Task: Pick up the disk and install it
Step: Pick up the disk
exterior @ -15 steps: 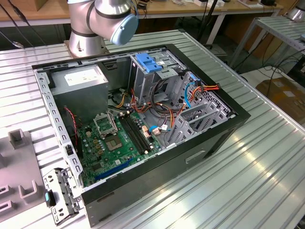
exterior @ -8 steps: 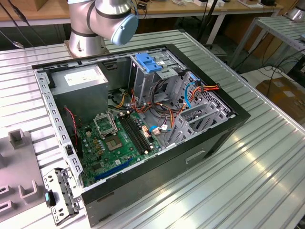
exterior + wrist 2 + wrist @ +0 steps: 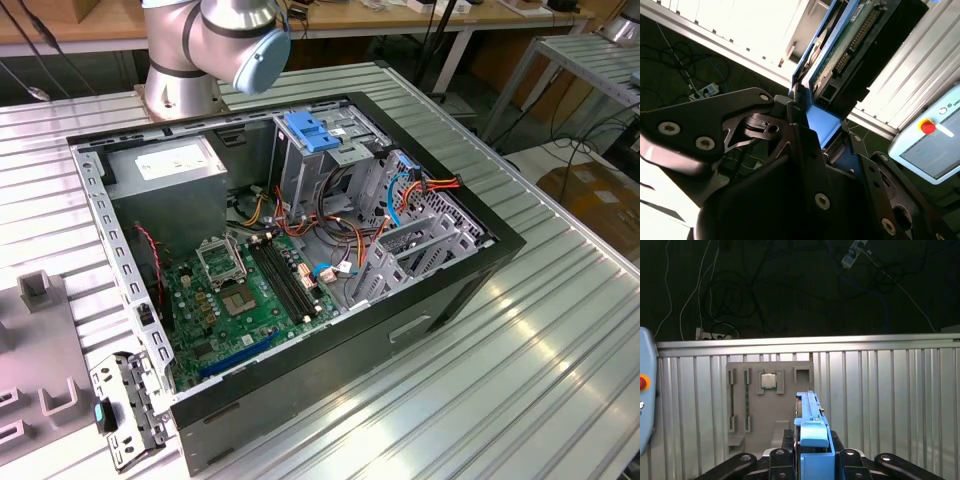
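Exterior view: an open case (image 3: 300,392) lies on its side on the ribbed metal table (image 3: 545,385), with the base of the arm (image 3: 215,40) standing just behind it. Inside the case are a green motherboard (image 3: 250,300), a grey power supply (image 3: 165,165) at the far corner towards the exterior view's left, and a metal cage (image 3: 335,175) topped by a blue handle (image 3: 312,132). Loose cables (image 3: 335,225) run between cage and board.

First wrist view: the gripper (image 3: 814,446) is clamped on the disk (image 3: 809,407), its black fingers (image 3: 785,442) pressed against either side of the blue rail end. The disk is seen edge-on, pointing away from the gripper towards the table. Beyond it a grey plate (image 3: 752,422) lies flat on the table, with a square chip (image 3: 768,381) seated in one of its recesses. A pale blue pendant (image 3: 645,390) with a red button rests at the table's edge.

Second wrist view: the same grasp from the side. The disk's green circuit board and connector row face the camera, blue rails run along its edges, and the fingers close on its near end. Whether the far end touches the table cannot be told. Tangled wires lie on the dark floor past the table's edge.
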`<state>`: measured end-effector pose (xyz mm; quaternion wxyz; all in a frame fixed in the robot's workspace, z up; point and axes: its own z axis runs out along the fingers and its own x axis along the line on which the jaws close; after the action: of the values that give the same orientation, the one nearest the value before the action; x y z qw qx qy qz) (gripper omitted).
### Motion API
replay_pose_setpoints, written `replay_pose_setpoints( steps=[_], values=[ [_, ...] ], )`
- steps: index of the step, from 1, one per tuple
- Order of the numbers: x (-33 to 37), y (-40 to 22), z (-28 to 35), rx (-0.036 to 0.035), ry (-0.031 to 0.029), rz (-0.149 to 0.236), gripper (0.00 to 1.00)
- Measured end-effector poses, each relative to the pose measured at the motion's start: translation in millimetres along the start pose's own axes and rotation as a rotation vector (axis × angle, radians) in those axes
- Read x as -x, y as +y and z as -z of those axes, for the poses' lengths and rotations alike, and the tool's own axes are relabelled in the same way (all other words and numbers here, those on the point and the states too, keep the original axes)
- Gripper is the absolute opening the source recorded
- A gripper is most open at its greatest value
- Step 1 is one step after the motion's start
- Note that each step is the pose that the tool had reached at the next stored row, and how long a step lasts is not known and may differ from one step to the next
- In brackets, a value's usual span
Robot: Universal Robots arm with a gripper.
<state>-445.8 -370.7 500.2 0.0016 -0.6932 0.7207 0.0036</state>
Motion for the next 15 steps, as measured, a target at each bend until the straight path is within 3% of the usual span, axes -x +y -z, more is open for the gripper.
replay_pose_setpoints(
  steps=[15],
  values=[
    [1.0, -24.9, 0.1, 0.0, 0.0, 0.0, 0.37]
  ],
)
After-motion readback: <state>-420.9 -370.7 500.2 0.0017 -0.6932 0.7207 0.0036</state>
